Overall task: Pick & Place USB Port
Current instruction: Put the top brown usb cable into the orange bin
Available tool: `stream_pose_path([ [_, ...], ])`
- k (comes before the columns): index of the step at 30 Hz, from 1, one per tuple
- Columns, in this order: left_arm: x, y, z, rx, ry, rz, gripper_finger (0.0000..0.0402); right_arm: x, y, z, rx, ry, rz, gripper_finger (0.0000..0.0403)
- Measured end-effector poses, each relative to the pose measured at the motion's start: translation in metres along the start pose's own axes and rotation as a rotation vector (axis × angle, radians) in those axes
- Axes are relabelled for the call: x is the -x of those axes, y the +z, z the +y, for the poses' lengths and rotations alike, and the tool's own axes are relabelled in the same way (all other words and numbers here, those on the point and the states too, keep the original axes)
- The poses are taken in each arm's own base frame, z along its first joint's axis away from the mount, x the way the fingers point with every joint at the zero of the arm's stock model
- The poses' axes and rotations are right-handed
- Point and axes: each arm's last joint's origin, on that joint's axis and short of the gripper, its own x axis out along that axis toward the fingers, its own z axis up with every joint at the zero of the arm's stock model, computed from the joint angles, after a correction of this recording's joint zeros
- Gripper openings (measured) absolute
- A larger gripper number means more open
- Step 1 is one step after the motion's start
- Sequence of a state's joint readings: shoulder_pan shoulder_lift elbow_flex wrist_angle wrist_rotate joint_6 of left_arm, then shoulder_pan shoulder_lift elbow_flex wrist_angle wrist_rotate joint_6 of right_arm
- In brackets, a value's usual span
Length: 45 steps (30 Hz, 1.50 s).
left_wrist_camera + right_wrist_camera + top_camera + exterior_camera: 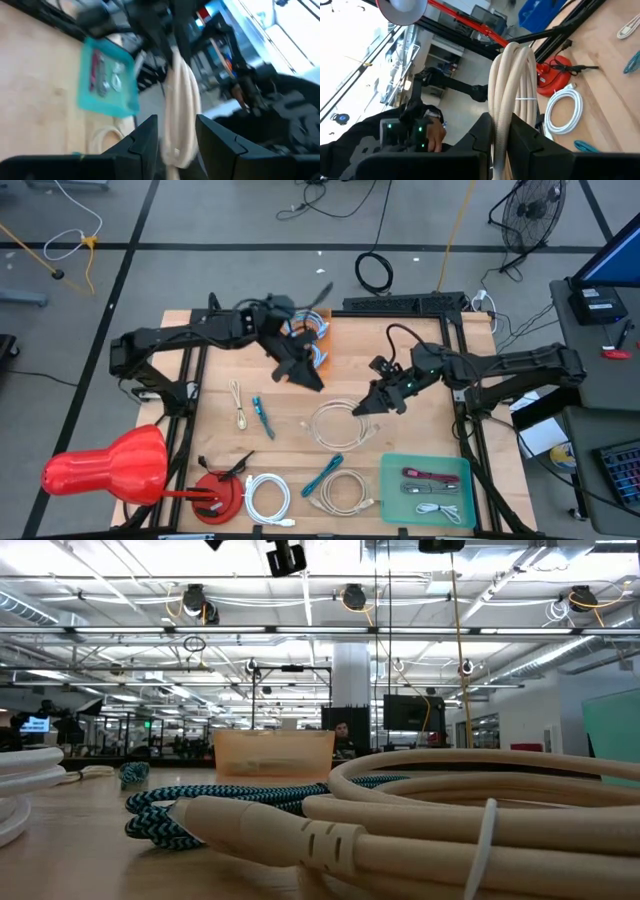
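The bench [420, 445] is pale matt wood. The cream cable [480, 810] has smooth rubbery sheathing; the teal cable [170, 805] is braided cloth.

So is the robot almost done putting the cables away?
Not nearly. The green tray holds three cables already. The right end effector grips a cream cable, and the left end effector has nothing between its fingers. Several cables, such as the white one, wait on the table.

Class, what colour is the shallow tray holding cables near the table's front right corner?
Teal green; the shallow plastic tray shows best in the high view.
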<state>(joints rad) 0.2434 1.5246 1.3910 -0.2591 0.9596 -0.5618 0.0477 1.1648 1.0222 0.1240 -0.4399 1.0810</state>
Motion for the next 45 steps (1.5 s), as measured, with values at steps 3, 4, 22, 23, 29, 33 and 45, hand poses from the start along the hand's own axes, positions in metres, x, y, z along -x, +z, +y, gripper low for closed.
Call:
stream_pose_path([
  [3, -0.010, -0.004, -0.003, -0.005, -0.051, 0.043, 0.0134, -0.002, 0.001, -0.002, 0.001, -0.020, -0.019, 0.0023],
  [4, -0.012, -0.005, -0.005, -0.011, -0.058, 0.049, 0.0134, -0.002, 0.000, -0.004, -0.004, -0.030, -0.013, 0.0023],
  [22, -0.028, -0.012, -0.033, -0.146, 0.075, -0.061, 0.0134, -0.001, 0.002, -0.007, -0.036, -0.094, -0.091, 0.0023],
  [23, -0.023, -0.010, -0.040, -0.186, 0.103, -0.092, 0.0134, -0.001, 0.002, -0.007, -0.042, -0.101, -0.093, 0.0023],
  [29, 0.002, -0.011, -0.093, -0.448, 0.501, -0.123, 0.0134, -0.001, 0.003, -0.009, -0.055, -0.125, -0.117, 0.0023],
  [33, 0.002, -0.018, -0.122, -0.617, 0.837, -0.059, 0.0134, 0.001, 0.006, -0.011, -0.058, -0.150, -0.166, 0.0023],
  [45, -0.044, -0.032, -0.094, -0.814, 1.211, 0.195, 0.0134, 0.006, 0.018, -0.017, -0.009, -0.239, -0.319, 0.0023],
])
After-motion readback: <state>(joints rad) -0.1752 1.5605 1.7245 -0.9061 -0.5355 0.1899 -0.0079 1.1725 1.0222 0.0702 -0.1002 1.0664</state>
